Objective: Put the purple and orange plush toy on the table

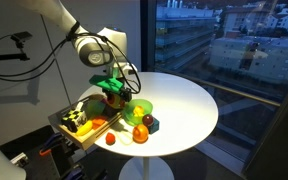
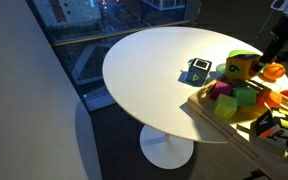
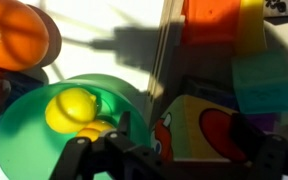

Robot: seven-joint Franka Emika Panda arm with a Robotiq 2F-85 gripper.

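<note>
Wrist view gives us the gripper (image 3: pixel 169 152) with its jaws spread wide and a large soft picture cube between them, hanging low over the spot where the wooden tray (image 2: pixel 219 122) borders the round white table (image 1: pixel 189 100). Toward the left of that picture we see a green bowl (image 3: pixel 24 135) with a yellow object (image 3: pixel 69 108) lying inside it, and an orange ball (image 3: pixel 19 35) just past the bowl's rim. On the other side of the fingers we make out coloured blocks (image 3: pixel 269 85) packed together on the tray. In an exterior view we find a dark red ball resting on a teal block, just beside the green bowl on the side away from the tray, apart from the gripper. The orange ball sits near it on the tabletop.
</note>
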